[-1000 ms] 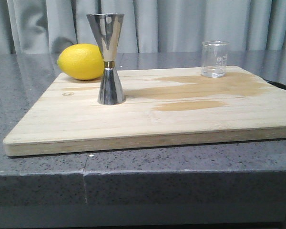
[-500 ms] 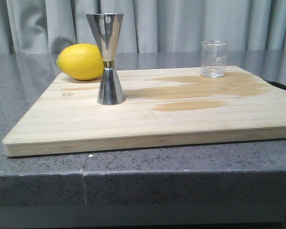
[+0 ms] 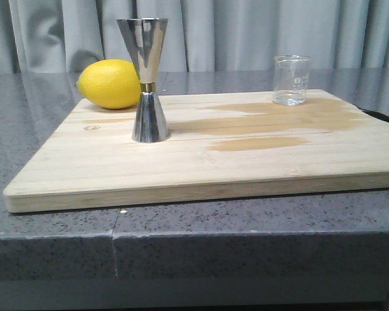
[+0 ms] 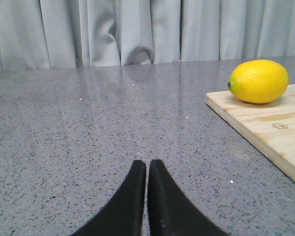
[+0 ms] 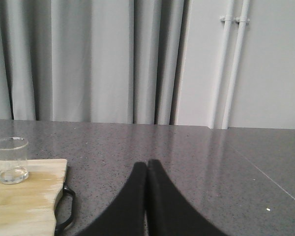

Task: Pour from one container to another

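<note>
Right now both containers stand upright on the wooden board point(image 3: 246, 162), well apart: the steel measuring cup point(image 3: 148, 81) toward nine o'clock of the board's middle, the small glass beaker point(image 3: 292, 80) at the far corner toward two o'clock. The beaker looks to hold a thin layer of clear liquid at its bottom; what the measuring cup holds cannot be told, since its mouth sits above the front camera's line of sight. Darker wet-looking patches stain the board between the two and around the beaker. A lemon point(image 3: 110, 83) rests at the board's far edge, just behind the measuring cup toward eleven o'clock, out of any pouring path.

The left gripper point(image 4: 146, 172) has its jaws pressed together on nothing, over bare counter with the lemon off to the side. The right gripper point(image 5: 147, 173) is likewise clenched and empty, beyond the board's handle point(image 5: 65, 211).

This layout fits either a pour yet to come or one already made.
</note>
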